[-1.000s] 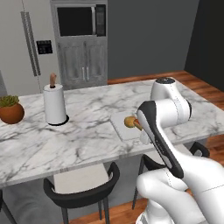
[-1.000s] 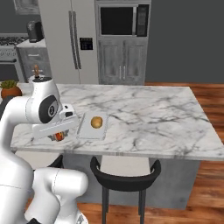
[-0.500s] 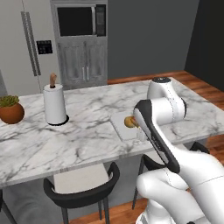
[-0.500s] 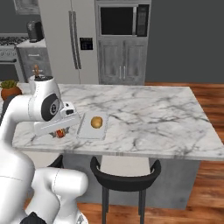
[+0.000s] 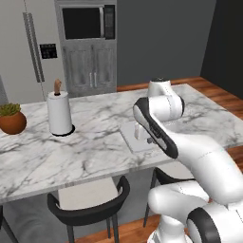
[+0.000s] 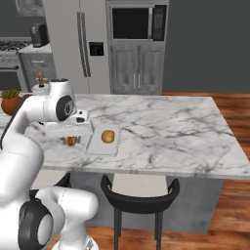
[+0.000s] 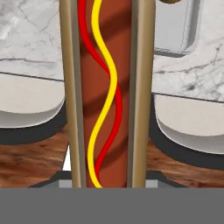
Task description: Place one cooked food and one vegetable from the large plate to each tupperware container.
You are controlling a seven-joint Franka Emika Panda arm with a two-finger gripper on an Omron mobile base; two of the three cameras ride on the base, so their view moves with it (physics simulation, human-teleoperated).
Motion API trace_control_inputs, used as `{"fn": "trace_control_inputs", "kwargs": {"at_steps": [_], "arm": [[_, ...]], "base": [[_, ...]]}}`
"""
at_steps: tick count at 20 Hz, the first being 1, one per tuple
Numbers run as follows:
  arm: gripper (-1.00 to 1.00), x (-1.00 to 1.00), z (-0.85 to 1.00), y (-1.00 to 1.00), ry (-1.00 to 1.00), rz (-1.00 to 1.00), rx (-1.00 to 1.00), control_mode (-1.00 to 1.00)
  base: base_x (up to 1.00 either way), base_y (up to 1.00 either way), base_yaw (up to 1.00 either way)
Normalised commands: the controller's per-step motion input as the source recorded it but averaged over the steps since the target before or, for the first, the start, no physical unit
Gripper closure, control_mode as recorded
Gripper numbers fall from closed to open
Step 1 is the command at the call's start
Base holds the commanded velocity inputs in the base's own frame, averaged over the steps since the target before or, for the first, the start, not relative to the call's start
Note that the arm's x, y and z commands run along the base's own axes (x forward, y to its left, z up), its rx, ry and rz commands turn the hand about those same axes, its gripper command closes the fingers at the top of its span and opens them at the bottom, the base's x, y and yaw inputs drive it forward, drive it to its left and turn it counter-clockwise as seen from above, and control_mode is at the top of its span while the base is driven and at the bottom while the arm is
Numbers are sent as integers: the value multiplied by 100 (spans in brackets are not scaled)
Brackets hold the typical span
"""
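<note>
White marble island counter (image 6: 161, 122) veined in grey, long, with dark chairs (image 6: 139, 197) tucked under its near edge; wood floor (image 6: 234, 105) past the far end. Back wall: steel fridge (image 6: 80, 46), built-in microwave (image 6: 136, 22) over grey cabinet doors; a stove (image 6: 12, 51) with a kettle at the far left in the right base view. On the counter a paper towel roll (image 5: 60, 113) on its stand and a potted plant (image 5: 11, 118) in a terracotta pot, well apart from the arm. One tupperware container (image 6: 103, 141) lies near the counter's front edge, a round tan food item (image 6: 108, 136) sitting in it; the left base view shows the same tray (image 5: 135, 137) half hidden behind the arm, its contents not visible. The right base view also gives a small red-orange item (image 6: 71, 141) in the gripper just left of the tray. The hand view shows it more clearly: the gripper (image 7: 107, 177) clamped on a hot dog (image 7: 107, 87), bun sides flanking a sausage with red and yellow squiggles, held lengthwise above the counter edge and chair seats, a tray corner (image 7: 177, 30) beyond. The large plate I cannot make out
</note>
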Motion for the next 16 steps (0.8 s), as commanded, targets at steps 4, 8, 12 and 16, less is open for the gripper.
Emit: {"fn": "trace_control_inputs", "kwargs": {"at_steps": [4, 8, 12, 16], "arm": [[100, 62, 0, -22, 21, -25, 7, -100], [100, 42, -20, -10, 3, -12, 0, -100], [100, 3, -43, 0, -2, -1, 0, -100], [100, 8, -59, 0, -16, 0, 0, -100]], "base": [[0, 0, 0], [0, 0, 0], [0, 0, 0], [0, 0, 0]]}}
